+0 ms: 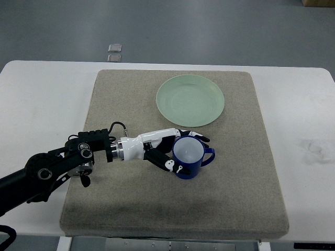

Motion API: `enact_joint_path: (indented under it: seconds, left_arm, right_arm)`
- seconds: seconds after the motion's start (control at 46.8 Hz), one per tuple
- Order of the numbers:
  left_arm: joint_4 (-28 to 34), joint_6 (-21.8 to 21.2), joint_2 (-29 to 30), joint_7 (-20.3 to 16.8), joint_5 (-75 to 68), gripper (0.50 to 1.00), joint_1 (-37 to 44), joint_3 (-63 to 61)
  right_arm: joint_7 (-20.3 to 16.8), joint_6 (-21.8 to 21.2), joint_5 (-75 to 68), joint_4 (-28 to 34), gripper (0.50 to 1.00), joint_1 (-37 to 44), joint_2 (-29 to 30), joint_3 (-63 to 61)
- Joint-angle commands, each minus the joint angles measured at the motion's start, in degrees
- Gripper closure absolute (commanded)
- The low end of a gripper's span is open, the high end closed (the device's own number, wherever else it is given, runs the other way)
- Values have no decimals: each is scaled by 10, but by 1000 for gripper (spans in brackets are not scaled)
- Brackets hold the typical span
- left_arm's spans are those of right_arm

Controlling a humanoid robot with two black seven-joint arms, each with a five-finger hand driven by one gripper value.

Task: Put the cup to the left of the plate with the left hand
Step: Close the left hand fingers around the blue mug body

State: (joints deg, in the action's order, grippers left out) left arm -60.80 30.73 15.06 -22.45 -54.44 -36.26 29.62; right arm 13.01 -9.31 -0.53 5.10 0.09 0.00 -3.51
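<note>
A blue cup [189,157] with a white inside and its handle pointing right stands upright on the grey mat [125,204], below the pale green plate [190,100]. My left hand [175,151] comes in from the left and wraps its fingers around the cup's left side, with fingers above and below the rim. The plate lies flat at the upper middle of the mat, a short gap above the cup. The right arm does not show.
The mat covers most of a white table [42,94]. Two small square tiles [114,52] lie on the floor beyond the table's far edge. A faint smudge [313,149] marks the table at the right.
</note>
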Motion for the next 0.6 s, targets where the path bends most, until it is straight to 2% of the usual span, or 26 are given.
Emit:
enact_joint_path:
  seconds: [0.0,0.064,0.214,0.363,0.427,0.491,0.577]
  left_arm:
    - [-2,0,1,0,0,686,1,0]
    - [-3,-1,1,0,0,709,0,0]
    - [-3,-2,1,0,0,720,1,0]
    - [-3,-13,0,0,0,808,1,0]
    - [-3,-16,0,0,0,870,1,0]
    - [-3,-16,-1,0,-1,909,1,0]
    - [-4,-17,-2,0,-1,939,1,0]
  right_arm:
    - [0,0,0,0,568,0,0,0]
    - [0,0,0,0,568,0,0,0]
    - [0,0,0,0,568,0,0,0]
    - [0,0,0,0,568,0,0,0]
    - [0,0,0,0,568,0,0,0]
    - [0,0,0,0,568,0,0,0]
    - [0,0,0,0,568,0,0,0]
